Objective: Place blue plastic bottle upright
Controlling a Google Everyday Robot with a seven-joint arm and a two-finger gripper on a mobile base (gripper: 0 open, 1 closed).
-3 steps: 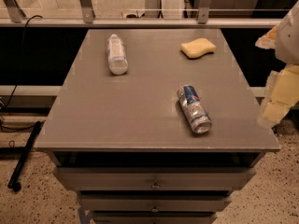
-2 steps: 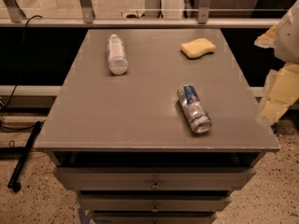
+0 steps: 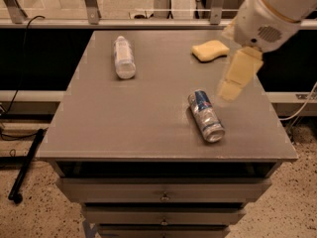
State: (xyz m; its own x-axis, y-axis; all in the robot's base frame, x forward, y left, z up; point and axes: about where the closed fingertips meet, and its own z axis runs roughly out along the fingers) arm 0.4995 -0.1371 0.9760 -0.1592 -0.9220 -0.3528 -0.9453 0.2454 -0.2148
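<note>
The white plastic bottle [image 3: 124, 57] lies on its side at the far left of the grey table top [image 3: 148, 108], with its white cap pointing away from me. My gripper [image 3: 233, 83] hangs blurred above the right side of the table, just right of and above the can, far from the bottle. It holds nothing that I can see.
A blue-and-silver drink can [image 3: 206, 116] lies on its side at the front right of the table. A yellow sponge [image 3: 210, 50] sits at the far right. The table has drawers [image 3: 163, 192] below it. A black cable and a pole lie on the floor to the left.
The arm has swung in from the right edge to above the table's right side, near the can. The bottle, can and sponge have not moved.
</note>
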